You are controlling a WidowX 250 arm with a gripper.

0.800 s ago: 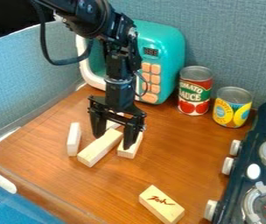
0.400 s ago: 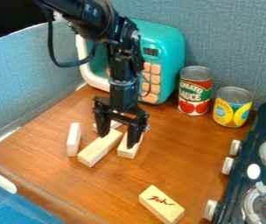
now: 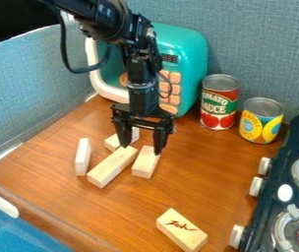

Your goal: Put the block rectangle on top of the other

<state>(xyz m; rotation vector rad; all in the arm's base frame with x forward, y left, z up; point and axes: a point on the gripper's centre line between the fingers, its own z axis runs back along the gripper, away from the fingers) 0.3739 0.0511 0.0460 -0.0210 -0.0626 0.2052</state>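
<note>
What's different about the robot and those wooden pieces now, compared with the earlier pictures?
The open gripper has moved a little to the picture's right and up, toward the back of the table. It has taken hold of nothing and let go of nothing. The long block, the block to its right, the red-marked block and both cans stayed put.

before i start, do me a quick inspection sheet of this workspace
surface: wood-look tabletop, nothing seen spilled
job's things: long block lying between a shorter block and a narrow pale block; another block behind, partly hidden; none looks stacked
clutter: block with dark marking, red can, yellow can
gripper: gripper open above the blocks, nothing held
cables: black cable looping from the arm
surroundings: toy microwave, toy stove, fabric-like panels
</note>
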